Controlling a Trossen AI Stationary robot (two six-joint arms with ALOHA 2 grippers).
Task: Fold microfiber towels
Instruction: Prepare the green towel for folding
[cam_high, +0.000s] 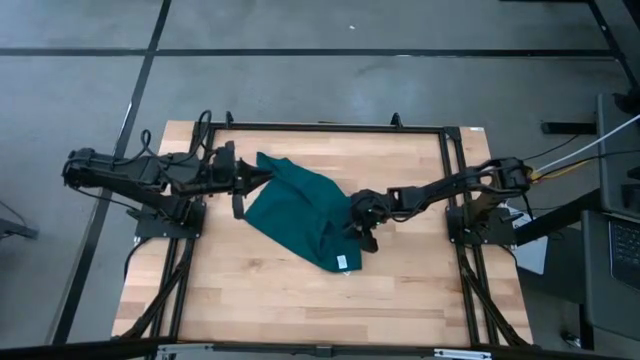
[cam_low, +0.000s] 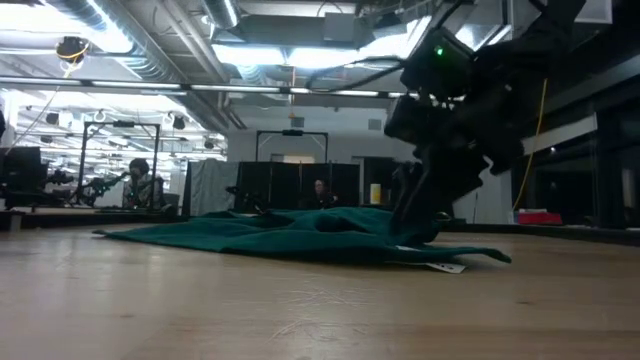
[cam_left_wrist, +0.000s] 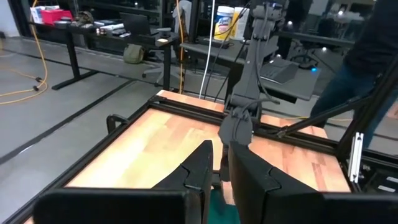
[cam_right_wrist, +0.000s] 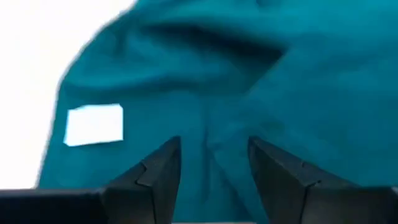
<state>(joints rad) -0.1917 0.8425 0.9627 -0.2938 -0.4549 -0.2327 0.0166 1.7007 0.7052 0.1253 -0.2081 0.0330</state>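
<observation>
The dark teal towel (cam_high: 300, 210) lies rumpled on the middle of the wooden table, its white tag (cam_high: 342, 262) at the near corner. It also shows in the low view (cam_low: 290, 235). My left gripper (cam_high: 250, 180) is high above the towel's far left corner, nearly shut. My right gripper (cam_high: 356, 218) is at the towel's right edge with its fingers open. They point down at the cloth (cam_right_wrist: 214, 93), and a ridge of cloth runs toward the gap. The tag (cam_right_wrist: 93, 124) lies beside them. My left gripper holds nothing between its two fingers, coming level from the table's left side. Only a sliver of cloth shows beyond the fingers. The towel lies slack on the table. My right gripper stands low over the towel's right edge (cam_low: 415, 232); whether its fingertips touch the cloth I cannot tell.
A black metal frame (cam_high: 340, 127) runs round the tabletop. Bare wood (cam_high: 260, 290) lies on the near side of the towel. Beyond the table are desks and people in the room (cam_low: 140, 185).
</observation>
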